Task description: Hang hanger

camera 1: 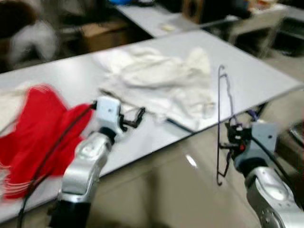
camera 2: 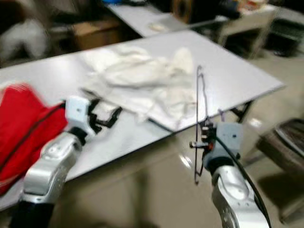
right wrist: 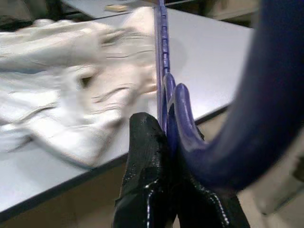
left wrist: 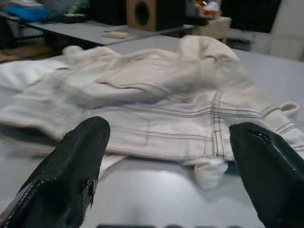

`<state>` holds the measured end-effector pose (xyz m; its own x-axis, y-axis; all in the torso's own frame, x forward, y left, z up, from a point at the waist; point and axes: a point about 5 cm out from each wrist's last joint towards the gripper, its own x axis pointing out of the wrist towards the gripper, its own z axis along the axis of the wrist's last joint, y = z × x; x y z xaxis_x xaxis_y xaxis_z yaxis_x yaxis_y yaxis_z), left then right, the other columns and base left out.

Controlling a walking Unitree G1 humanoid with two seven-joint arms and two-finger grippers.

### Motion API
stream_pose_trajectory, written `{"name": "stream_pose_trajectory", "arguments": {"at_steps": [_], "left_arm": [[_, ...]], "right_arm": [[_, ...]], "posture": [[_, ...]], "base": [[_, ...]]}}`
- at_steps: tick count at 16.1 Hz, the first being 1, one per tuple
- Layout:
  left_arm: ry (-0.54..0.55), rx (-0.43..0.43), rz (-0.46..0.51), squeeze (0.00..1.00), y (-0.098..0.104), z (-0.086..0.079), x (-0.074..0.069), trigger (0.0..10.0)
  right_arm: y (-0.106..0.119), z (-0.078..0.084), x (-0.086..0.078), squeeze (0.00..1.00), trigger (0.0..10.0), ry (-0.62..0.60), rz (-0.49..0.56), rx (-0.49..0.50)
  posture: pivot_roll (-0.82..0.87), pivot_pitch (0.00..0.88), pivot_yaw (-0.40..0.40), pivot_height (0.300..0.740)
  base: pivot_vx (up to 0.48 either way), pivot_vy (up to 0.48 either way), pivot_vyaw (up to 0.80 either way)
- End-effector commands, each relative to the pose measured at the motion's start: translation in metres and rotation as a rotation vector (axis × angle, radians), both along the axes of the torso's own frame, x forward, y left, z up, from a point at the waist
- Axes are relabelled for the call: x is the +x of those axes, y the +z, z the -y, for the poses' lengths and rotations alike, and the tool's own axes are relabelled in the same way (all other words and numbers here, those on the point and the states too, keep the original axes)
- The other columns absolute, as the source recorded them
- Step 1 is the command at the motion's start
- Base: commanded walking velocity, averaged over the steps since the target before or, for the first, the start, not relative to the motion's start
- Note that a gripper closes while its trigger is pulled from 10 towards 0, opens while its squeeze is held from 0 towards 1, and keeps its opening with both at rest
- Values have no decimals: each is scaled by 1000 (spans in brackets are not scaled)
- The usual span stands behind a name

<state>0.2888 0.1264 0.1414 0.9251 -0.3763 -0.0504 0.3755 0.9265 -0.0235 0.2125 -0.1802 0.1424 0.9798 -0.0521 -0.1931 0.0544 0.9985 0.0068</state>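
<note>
A thin dark blue hanger [camera 1: 221,118] stands upright off the table's front edge, pinched in my right gripper [camera 1: 231,142], which is shut on it. In the right wrist view the blue hanger [right wrist: 164,71] runs between the black fingers [right wrist: 145,156]. A crumpled white garment [camera 1: 161,80] lies on the grey table [camera 1: 266,76]. My left gripper [camera 1: 134,118] hovers open just above the table, pointing at the white garment [left wrist: 156,95], its fingers [left wrist: 71,166] spread wide with nothing between them.
A red garment [camera 1: 33,128] lies on the table's left part. Behind stand more grey tables [camera 1: 152,16] and a cardboard box [camera 1: 102,31]. A dark object [camera 2: 285,142] sits on the floor at the right.
</note>
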Motion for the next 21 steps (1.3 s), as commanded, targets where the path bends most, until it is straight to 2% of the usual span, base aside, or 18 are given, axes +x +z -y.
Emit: {"name": "stream_pose_trajectory", "arguments": {"at_steps": [1, 4, 7, 8, 9, 10, 12, 15, 19, 20, 21], "left_arm": [[-48, 5, 19, 1000, 4, 12, -1, 10000], [-67, 30, 12, 1000, 1, 14, -2, 10000], [-124, 87, 35, 1000, 1, 17, -3, 10000], [-180, 154, 41, 757, 0, 17, -3, 10000], [-256, 228, 47, 267, -2, 18, -4, 10000], [-331, 299, 44, 0, -5, 17, -5, 10000], [-461, 459, 46, 0, -11, 11, -5, 10000], [-522, 605, 46, 0, -16, 2, 7, 10000], [-570, 696, 51, 0, -18, 0, 23, 10000], [-600, 709, 52, 0, -20, 1, 22, 9608], [-645, 731, 52, 0, -22, 3, 21, 7804]], "right_arm": [[3, 8, -2, 0, 10000, -28, 19, -16], [0, 10, -5, 0, 10000, -39, 1, -27], [-4, 14, -7, 0, 10000, -41, -5, -28], [-6, 17, -7, 0, 10000, -21, -15, -33], [-10, 20, -8, 0, 10000, 7, -30, -46], [-12, 24, -10, 0, 10000, 20, -41, -55], [-14, 35, -14, 0, 10000, 8, -57, -70], [-16, 42, -16, 0, 10000, 7, -65, -88], [-17, 44, -17, 0, 10000, 19, -67, -94], [-17, 44, -18, 0, 10000, 20, -68, -95], [-17, 44, -18, 0, 10000, 22, -67, -96]], "posture": [[-61, 28, 47, 740], [-60, 30, 51, 740], [-61, 31, 54, 740], [-62, 31, 55, 740], [-65, 31, 57, 740], [-64, 32, 56, 740], [-68, 32, 57, 740], [-76, 33, 58, 740], [-82, 40, 59, 740], [-82, 40, 59, 740], [-83, 40, 60, 740]], "base": [[364, 0, -800], [350, 0, 0], [0, 0, 0], [0, 0, 0], [0, 0, 0], [0, 0, 0], [0, 0, 0], [0, 0, 0], [0, 0, 0], [0, 0, 0], [0, 0, 0]]}}
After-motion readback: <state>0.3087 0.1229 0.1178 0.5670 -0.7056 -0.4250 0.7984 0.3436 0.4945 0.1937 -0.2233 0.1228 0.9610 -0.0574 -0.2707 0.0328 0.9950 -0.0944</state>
